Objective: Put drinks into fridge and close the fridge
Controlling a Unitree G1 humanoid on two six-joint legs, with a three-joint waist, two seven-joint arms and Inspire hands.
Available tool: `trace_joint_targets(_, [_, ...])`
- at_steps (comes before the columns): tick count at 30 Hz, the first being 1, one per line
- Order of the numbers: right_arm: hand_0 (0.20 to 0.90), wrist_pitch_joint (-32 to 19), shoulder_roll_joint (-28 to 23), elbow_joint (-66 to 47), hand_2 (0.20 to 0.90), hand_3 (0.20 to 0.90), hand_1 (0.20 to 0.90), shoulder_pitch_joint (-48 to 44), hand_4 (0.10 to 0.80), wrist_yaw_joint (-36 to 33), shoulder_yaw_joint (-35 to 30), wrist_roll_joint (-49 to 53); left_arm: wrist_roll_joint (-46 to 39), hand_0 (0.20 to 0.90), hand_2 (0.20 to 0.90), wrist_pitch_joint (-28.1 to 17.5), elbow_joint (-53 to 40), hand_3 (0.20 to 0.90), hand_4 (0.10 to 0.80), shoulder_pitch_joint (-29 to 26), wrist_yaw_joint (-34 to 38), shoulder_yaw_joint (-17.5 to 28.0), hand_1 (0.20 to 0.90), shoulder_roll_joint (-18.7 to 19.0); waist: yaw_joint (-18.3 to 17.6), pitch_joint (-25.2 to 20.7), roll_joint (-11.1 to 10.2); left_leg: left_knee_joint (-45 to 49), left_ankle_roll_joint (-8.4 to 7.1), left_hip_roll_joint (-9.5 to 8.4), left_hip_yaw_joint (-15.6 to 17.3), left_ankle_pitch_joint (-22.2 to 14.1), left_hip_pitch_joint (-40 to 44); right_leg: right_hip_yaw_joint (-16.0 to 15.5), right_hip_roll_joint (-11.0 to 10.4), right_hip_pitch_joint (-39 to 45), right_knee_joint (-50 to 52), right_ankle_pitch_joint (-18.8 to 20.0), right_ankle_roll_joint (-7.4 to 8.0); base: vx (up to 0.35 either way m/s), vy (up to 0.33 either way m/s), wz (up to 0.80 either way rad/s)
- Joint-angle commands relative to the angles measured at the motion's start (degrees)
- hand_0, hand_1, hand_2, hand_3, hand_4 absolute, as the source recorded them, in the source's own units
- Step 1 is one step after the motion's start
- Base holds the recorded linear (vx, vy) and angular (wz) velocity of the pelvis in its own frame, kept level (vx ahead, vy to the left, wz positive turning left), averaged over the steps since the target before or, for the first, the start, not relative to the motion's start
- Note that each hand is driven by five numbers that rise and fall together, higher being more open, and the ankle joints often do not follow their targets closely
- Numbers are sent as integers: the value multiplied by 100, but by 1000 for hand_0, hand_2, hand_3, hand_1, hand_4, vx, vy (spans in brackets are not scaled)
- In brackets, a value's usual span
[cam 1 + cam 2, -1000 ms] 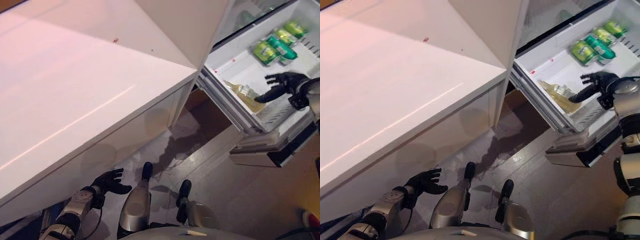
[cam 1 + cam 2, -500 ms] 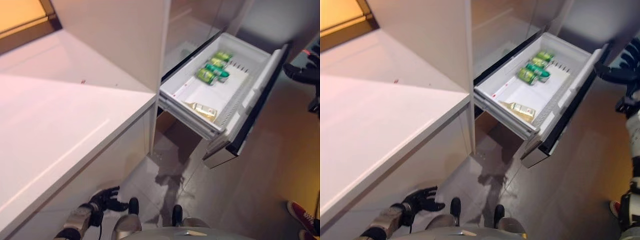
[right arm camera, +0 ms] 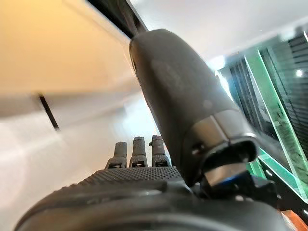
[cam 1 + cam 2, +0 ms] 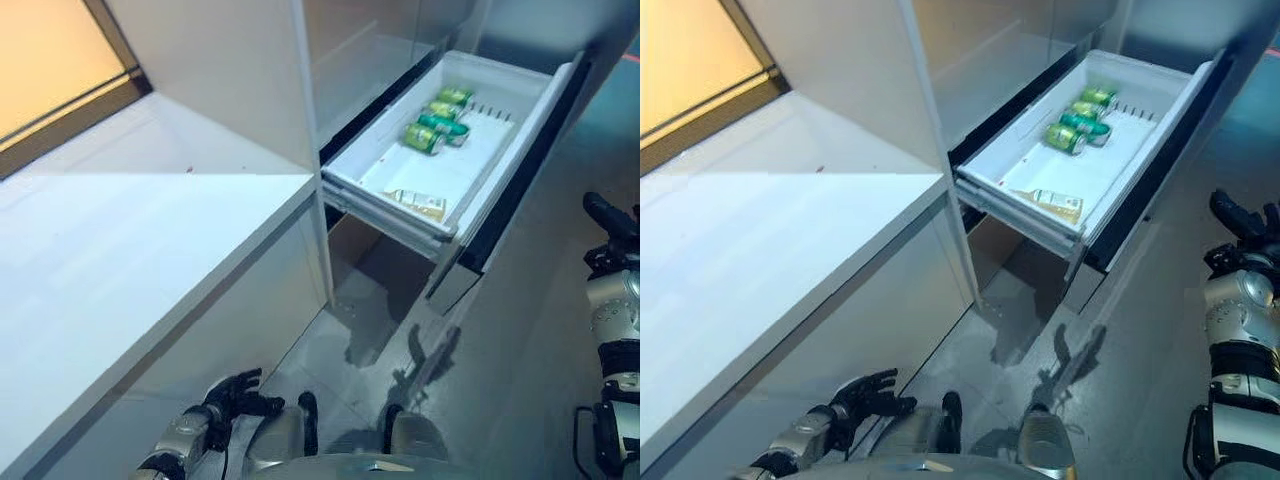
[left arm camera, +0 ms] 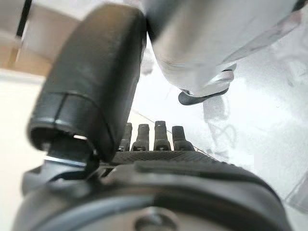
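The white fridge drawer stands pulled out at the upper right. Green cans lie together at its far end. A pale drink lies on its side near the drawer's near edge. My right hand is open and empty, out to the right of the drawer's dark front and apart from it; its straight fingers show in the right wrist view. My left hand is open and empty, low beside the counter's base; it also shows in the left wrist view.
A long white counter fills the left side, ending at a tall white panel beside the fridge. Grey floor lies below and to the right of the drawer.
The camera has moved, and the whole view has shifted. My right hand has left the drawer, where it was by the pale drink, and now hangs to the right of the drawer front.
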Motion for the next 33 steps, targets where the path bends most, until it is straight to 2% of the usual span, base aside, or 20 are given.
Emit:
trace_joint_targets(1, [900, -747, -96, -619, 900, 900, 900, -921, 800, 598, 61, 409, 128, 900, 900, 35, 27, 900, 800, 483, 261, -283, 900, 143, 214, 160, -113, 809, 653, -544, 16, -1068, -231, -633, 104, -199, 886, -423, -529, -129, 44, 12])
trace_joint_targets(7, [900, -710, 128, -588, 900, 900, 900, -1240, 800, 1214, 104, 1499, 116, 900, 900, -85, 16, 900, 800, 512, 466, -270, 900, 113, 352, 385, -31, 1089, 687, -613, -23, -1095, -511, -766, -46, -537, 1461, -612, -628, -27, 46, 13])
trace_joint_targets(14, [900, -522, 144, -690, 900, 900, 900, -1759, 800, 1728, 440, 1247, 127, 900, 900, -178, -74, 900, 800, 579, 468, -359, 900, 135, 483, 543, 45, 1128, 660, -675, -57, -1039, -614, -821, -126, -689, 1673, -670, -654, 1, 60, 1])
trace_joint_targets(17, [900, -426, 126, -750, 900, 900, 900, -1896, 800, 2032, 651, 836, 120, 900, 900, -175, -103, 900, 800, 617, 451, -315, 900, 134, 541, 574, 38, 1103, 647, -684, -72, -1008, -604, -870, -158, -676, 1693, -670, -653, 35, 38, -1])
trace_joint_targets(21, [900, -207, -15, -818, 900, 900, 900, -2015, 800, 2467, 1023, 331, 175, 900, 900, -218, -138, 900, 800, 716, 405, -243, 900, 169, 649, 571, -5, 1050, 591, -700, -146, -1098, -488, -893, -183, -544, 1708, -793, -580, 128, 19, 2])
trace_joint_targets(26, [900, -51, -146, -785, 900, 900, 900, -2200, 800, 2629, 1307, 168, 235, 900, 900, -279, -141, 900, 800, 752, 338, -232, 900, 229, 729, 530, -26, 958, 567, -752, -301, -1053, -445, -888, -135, -433, 1657, -826, -596, 50, 11, 9])
trace_joint_targets(27, [900, -29, -150, -776, 900, 900, 900, -2213, 800, 2647, 1322, 154, 234, 900, 900, -280, -147, 900, 800, 747, 336, -233, 900, 235, 733, 537, -15, 909, 583, -744, -284, -906, -490, -955, -149, -464, 1613, -705, -644, 1, 19, 24])
trace_joint_targets(33, [900, -13, -162, -541, 900, 900, 900, -2416, 800, 2601, 1605, -247, 322, 900, 900, -249, -120, 900, 800, 784, 307, -251, 900, 281, 897, 416, -33, 524, 551, -782, -513, -784, -232, -1080, -157, -139, 1345, -687, -594, 83, 19, 26])
